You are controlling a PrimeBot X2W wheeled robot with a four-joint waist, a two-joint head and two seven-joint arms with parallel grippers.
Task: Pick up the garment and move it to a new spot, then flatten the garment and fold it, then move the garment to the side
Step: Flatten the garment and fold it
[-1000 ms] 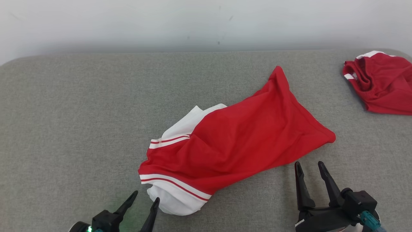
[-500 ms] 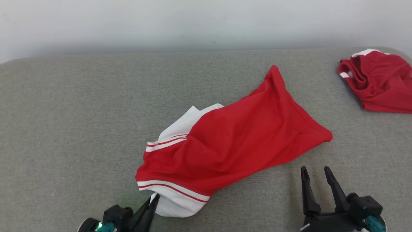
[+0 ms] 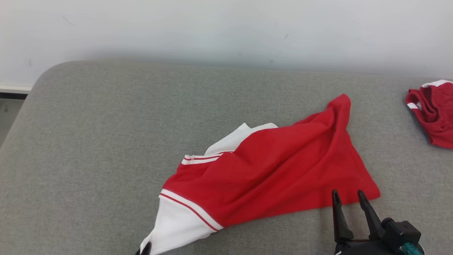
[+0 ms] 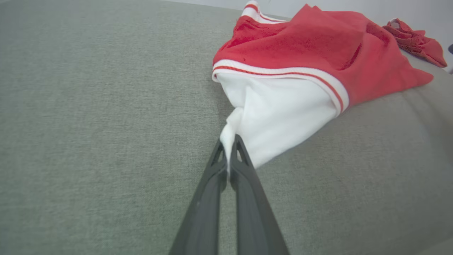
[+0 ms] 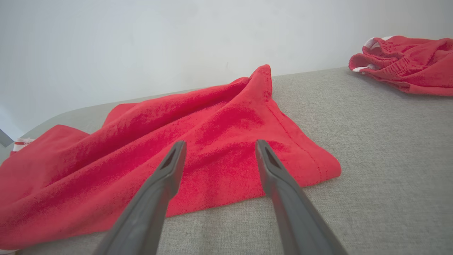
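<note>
The garment [image 3: 269, 173] is a red shirt with white sleeves and red-and-white trim, lying crumpled across the middle of the grey padded table [image 3: 106, 141]. My left gripper [image 4: 229, 141] is shut on the tip of its white sleeve [image 4: 279, 113], which is drawn out into a point toward me. In the head view this gripper [image 3: 145, 249] just peeks in at the bottom edge under the sleeve [image 3: 177, 226]. My right gripper [image 3: 348, 194] stands open at the red hem's near corner [image 5: 318, 170], its tips over the cloth edge with nothing between them.
A second red garment [image 3: 433, 113] with white trim lies bunched at the table's far right [image 5: 407, 63]. A pale wall [image 3: 226, 28] runs behind the table. The table's rounded left corner [image 3: 39, 81] drops to a dark floor strip.
My left gripper has closed on the white sleeve and pulled it toward me into a point. The head camera has swung left, shifting the whole picture. The right gripper stays open.
</note>
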